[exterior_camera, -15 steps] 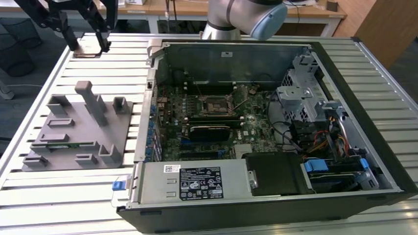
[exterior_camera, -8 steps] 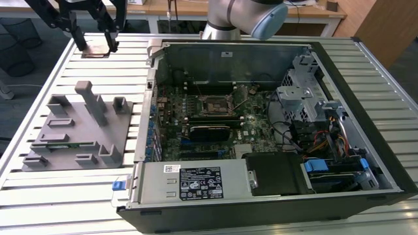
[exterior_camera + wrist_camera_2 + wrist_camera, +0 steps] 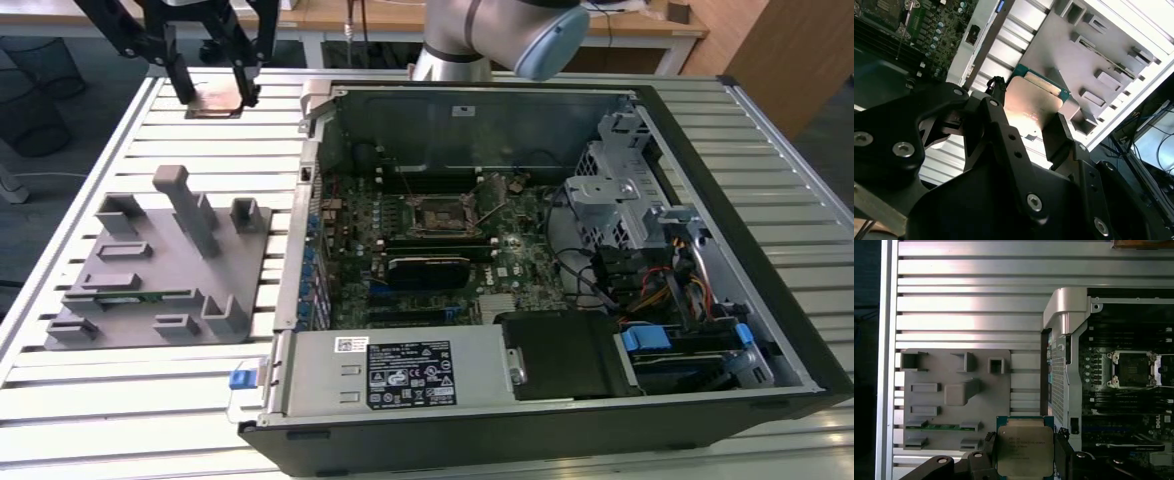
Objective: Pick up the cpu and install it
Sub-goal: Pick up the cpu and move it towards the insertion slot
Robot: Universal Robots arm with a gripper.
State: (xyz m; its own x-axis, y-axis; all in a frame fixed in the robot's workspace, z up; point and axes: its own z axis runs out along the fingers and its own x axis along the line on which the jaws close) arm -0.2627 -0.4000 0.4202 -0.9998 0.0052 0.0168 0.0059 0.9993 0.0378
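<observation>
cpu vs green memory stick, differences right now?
The cpu is square with a silvery top; the memory stick is long, thin and green. The cpu is clamped in the pincer; the memory stick lies in the gray fixture. Both are outside the computer case.

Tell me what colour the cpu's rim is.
The cpu has a teal-green rim, clearest in the first wrist view.
</observation>
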